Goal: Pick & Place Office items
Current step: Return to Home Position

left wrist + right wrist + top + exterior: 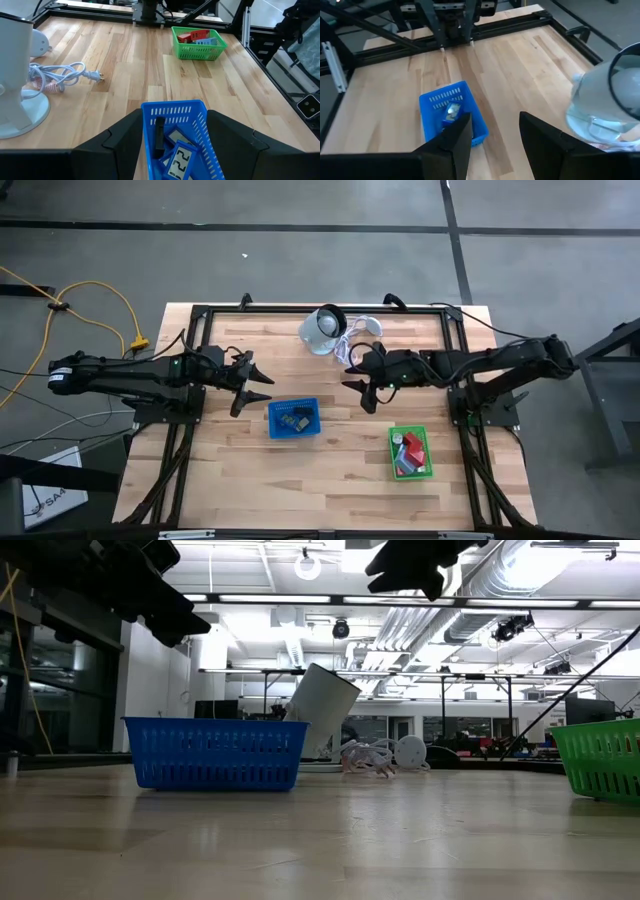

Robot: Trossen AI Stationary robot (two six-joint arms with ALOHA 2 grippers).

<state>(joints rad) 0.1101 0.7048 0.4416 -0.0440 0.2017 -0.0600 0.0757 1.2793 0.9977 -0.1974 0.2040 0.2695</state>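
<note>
The office items lie in two baskets. The blue basket (293, 419) holds dark rectangular pieces (176, 159), and a silvery bit (452, 113) shows in it too. The green basket (410, 452) holds red blocks (193, 36) and a pale blue block (208, 42). My left gripper (268, 386) hangs open above the table, just left of and beyond the blue basket, with nothing between its fingers. My right gripper (350, 376) is open and holds nothing. It hangs in the air right of the blue basket and near the white device.
A white round device (322, 329) stands at the table's far edge with its coiled white cable (57, 76) beside it. Black frame rails (300, 309) run along the table's edges. Bare wood (320, 480) stretches between the baskets and the near edge.
</note>
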